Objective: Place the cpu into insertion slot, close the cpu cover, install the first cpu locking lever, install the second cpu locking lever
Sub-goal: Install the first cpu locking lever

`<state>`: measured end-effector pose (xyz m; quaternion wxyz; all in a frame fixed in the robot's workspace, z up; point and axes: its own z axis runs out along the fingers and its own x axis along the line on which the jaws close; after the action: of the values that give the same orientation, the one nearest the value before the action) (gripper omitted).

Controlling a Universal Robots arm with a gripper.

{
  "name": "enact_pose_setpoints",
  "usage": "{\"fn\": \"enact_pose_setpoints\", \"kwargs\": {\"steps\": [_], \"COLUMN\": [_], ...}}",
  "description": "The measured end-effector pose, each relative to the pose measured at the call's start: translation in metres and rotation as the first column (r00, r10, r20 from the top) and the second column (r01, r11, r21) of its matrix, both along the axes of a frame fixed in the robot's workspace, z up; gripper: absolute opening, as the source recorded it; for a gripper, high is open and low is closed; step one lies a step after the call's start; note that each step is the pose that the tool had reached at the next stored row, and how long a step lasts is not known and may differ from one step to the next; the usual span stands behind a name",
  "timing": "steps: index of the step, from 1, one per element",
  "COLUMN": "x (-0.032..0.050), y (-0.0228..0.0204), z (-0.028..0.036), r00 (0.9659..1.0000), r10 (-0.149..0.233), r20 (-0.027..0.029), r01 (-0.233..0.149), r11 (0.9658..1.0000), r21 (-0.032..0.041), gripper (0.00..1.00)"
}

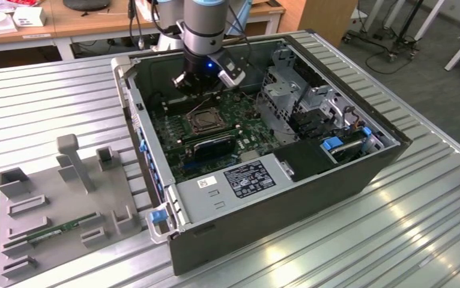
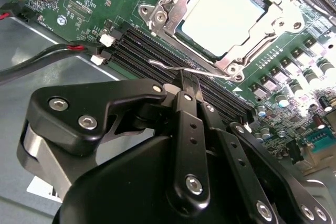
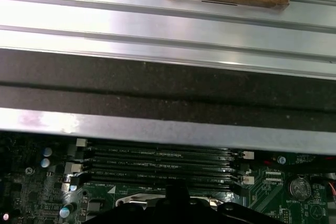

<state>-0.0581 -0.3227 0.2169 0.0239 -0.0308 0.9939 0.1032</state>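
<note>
The cpu [image 2: 220, 14] lies flat in the insertion slot [image 1: 202, 122], its pale metal face showing through the cpu cover [image 2: 164, 15], which is down over it. A thin silver locking lever [image 2: 160, 64] runs along the socket's edge beside the black memory slots [image 2: 131, 56]. My gripper [image 2: 188, 80] is shut, with its black fingertips together right at this lever, touching or just over it. In the exterior view the gripper [image 1: 200, 90] hangs inside the open computer case just behind the socket. Its dark tip [image 3: 176, 195] also shows under the memory slots in the first wrist view.
The case wall [image 1: 134, 84] and drive cages [image 1: 294, 96] hem in the green board [image 1: 238, 114]. Black and red cables [image 2: 47, 53] lie near the memory slots. A grey fixture [image 1: 45, 204] with a memory stick stands at the exterior view's left on the ribbed table [image 1: 374, 240].
</note>
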Motion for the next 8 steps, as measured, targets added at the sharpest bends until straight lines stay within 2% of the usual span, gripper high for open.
{"fn": "enact_pose_setpoints", "kwargs": {"steps": [8], "x": [0.0009], "y": [0.0], "z": [-0.0031], "r00": [1.0], "r10": [0.0], "r20": [0.0], "r01": [0.0], "r11": [1.0], "r21": [-0.0001], "gripper": [0.11]}}
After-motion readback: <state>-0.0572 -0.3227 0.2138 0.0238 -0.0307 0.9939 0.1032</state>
